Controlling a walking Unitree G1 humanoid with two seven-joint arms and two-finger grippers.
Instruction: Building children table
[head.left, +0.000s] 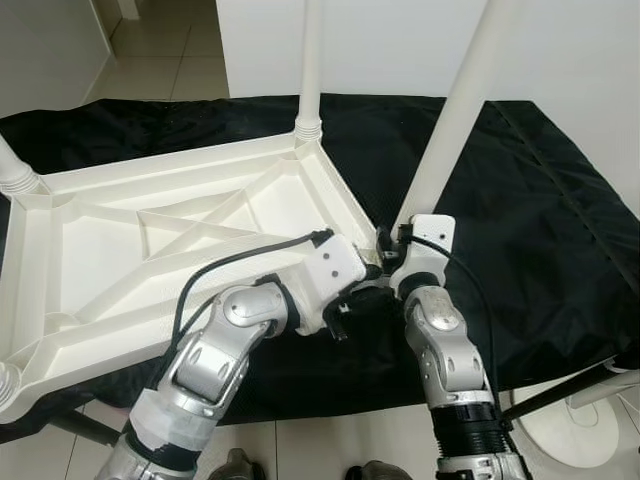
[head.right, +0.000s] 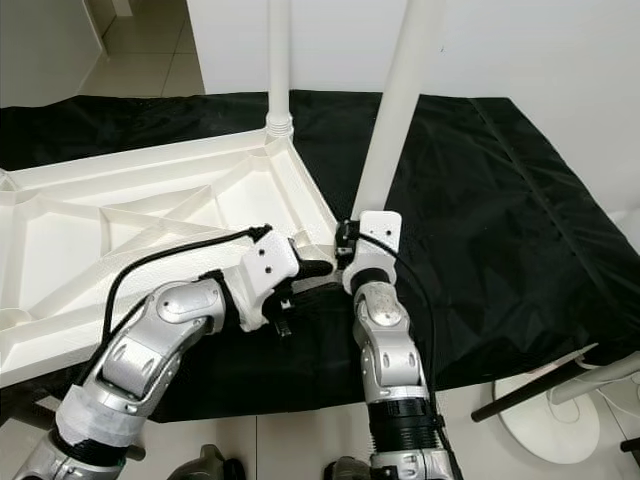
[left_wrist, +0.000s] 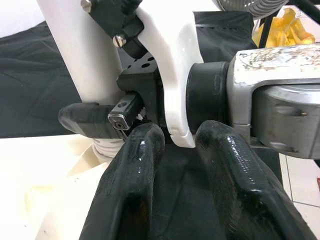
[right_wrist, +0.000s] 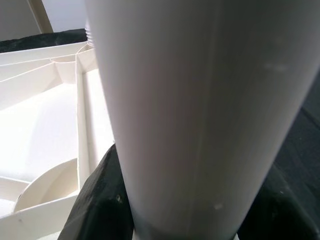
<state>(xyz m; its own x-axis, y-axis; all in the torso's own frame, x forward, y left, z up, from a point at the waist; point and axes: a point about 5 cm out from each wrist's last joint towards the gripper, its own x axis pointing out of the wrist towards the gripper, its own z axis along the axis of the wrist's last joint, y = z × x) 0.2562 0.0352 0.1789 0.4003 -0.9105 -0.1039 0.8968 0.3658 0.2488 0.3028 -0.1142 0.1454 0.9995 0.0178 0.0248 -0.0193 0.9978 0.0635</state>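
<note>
Tabletop (head.left: 150, 240): upside down on black cloth (head.left: 540, 220).
Right gripper (head.left: 392, 250): clamped on leg (head.left: 455, 110) at near right corner.
Left gripper (left_wrist: 175, 165): fingers apart, beside it.
Risk: tilted leg could cross-thread or slip out.

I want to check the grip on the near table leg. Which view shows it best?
The left wrist view: the right gripper clasps the leg just above its socket. The eye views show the leg upright but its base hidden; the right wrist view shows bare leg.
</note>
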